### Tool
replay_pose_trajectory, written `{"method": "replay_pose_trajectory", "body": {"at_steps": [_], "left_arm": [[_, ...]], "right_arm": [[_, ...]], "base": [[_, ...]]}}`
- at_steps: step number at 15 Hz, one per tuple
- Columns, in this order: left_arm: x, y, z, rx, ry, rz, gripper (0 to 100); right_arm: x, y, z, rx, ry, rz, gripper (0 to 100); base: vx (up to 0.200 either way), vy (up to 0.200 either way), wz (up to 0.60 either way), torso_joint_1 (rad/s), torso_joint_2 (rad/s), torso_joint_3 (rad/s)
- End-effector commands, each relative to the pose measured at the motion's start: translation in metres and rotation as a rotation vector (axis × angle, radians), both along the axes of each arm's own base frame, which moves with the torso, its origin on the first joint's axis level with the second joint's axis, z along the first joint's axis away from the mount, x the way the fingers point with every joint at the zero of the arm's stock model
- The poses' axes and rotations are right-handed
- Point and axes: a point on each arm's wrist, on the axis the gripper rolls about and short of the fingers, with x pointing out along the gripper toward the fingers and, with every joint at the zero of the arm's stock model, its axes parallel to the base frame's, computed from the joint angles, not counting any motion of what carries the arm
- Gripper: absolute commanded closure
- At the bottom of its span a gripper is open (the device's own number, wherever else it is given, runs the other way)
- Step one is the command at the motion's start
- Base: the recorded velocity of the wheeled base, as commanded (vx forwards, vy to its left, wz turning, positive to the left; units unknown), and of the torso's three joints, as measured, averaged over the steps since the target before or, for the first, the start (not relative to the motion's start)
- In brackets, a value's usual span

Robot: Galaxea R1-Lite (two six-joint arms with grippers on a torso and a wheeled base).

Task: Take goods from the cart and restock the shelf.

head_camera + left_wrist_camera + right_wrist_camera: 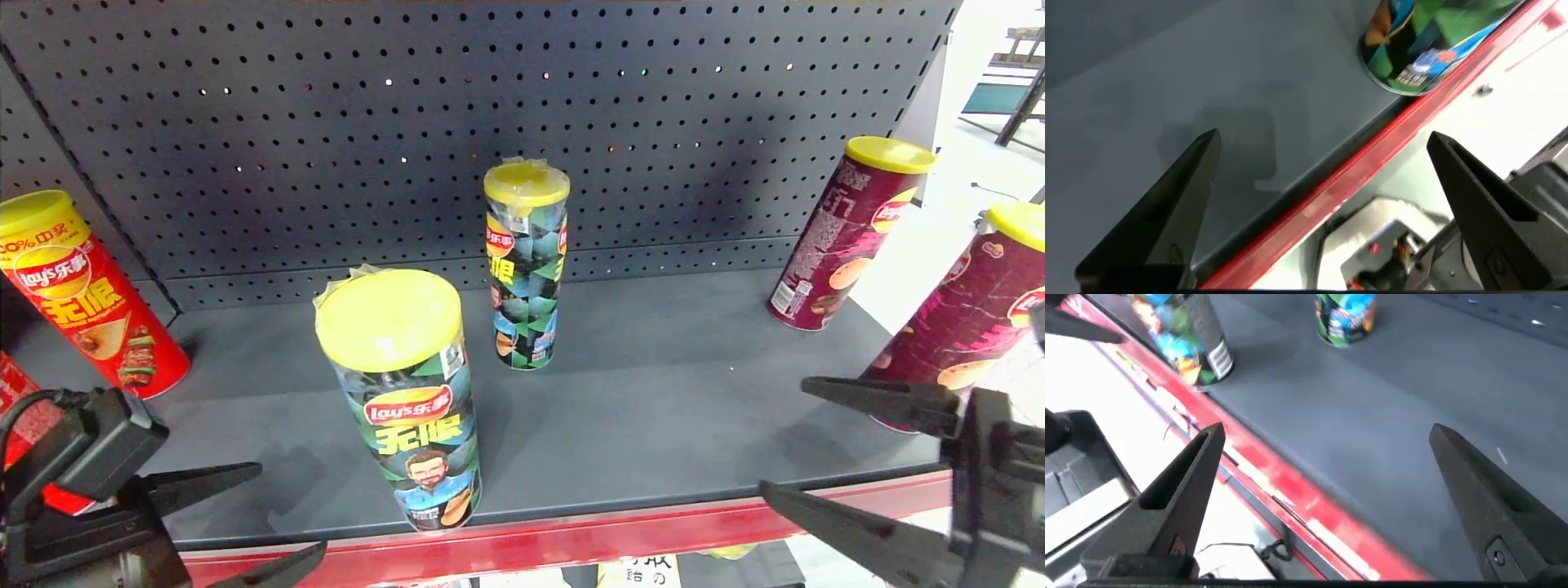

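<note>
Left tool (294, 508) and right tool (784, 434) hang released, flanking a yellow-lidded green chip can (408, 400) at the grey shelf (653, 408) front edge.

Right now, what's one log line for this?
left gripper open, empty | right gripper open, empty | front green can, back green can upright on shelf

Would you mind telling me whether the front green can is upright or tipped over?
Upright. The front green can stands on its base on the shelf, its yellow lid facing up.
</note>
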Motion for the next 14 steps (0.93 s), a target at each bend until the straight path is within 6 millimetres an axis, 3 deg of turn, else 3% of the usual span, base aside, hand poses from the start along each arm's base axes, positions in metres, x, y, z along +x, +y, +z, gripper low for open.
{"method": "replay_pose_trajectory", "body": {"at_steps": [1,4,9,14], "left_arm": [[0.015,-0.006,-0.009,0.034,0.071,-0.011,0],[0.031,-0.012,-0.008,0.066,0.074,-0.037,0],[0.061,-0.031,0.003,0.069,0.06,-0.107,0],[0.075,-0.04,0.001,0.084,0.069,-0.132,0]], "right_arm": [[-0.037,-0.036,-0.006,0.1,-0.071,-0.053,0],[-0.046,-0.048,-0.013,0.141,-0.067,-0.101,0],[-0.075,-0.08,-0.029,0.137,-0.064,-0.355,0],[-0.096,-0.089,-0.042,0.126,-0.047,-0.379,0]], "base": [[0.0,0.0,0.0,0.0,0.0,0.0],[0.0,0.0,0.0,0.0,0.0,0.0],[0.0,0.0,0.0,0.0,0.0,0.0],[0.0,0.0,0.0,0.0,0.0,0.0]]}}
